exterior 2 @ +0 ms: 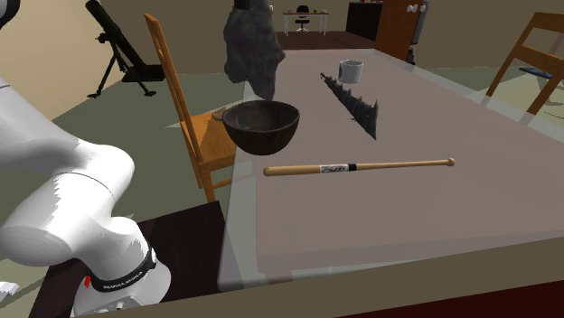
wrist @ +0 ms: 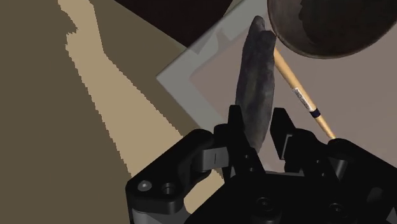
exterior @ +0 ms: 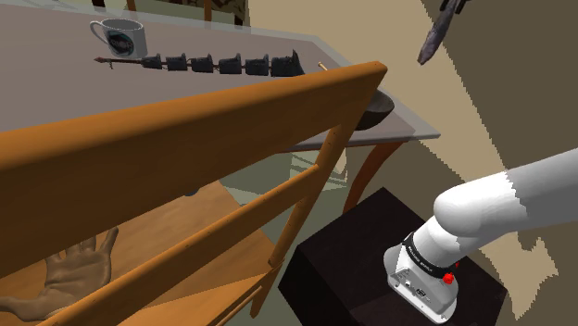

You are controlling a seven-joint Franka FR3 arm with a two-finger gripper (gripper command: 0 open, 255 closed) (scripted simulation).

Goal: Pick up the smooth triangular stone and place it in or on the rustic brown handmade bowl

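The black tool (wrist: 257,119) grips a dark grey stone (wrist: 256,70), held in the air to one side of the dark brown bowl (exterior 2: 262,126) on the worktop (exterior 2: 434,208).

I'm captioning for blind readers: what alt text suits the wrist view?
The black claw clasps a dark grey stone edge-on over a table corner. Just beyond lie a dark brown bowl and a wooden baseball bat.

Second exterior view. Table (exterior 2: 470,181): grey-brown top. Dark bowl (exterior 2: 261,126) stands near its edge. Wooden bat (exterior 2: 359,166) lies flat at the bowl's 4 o'clock, apart. Dark spiked bar (exterior 2: 352,101), possibly a saw-toothed weapon, at 3 o'clock. White mug (exterior 2: 351,70) at 2 o'clock.
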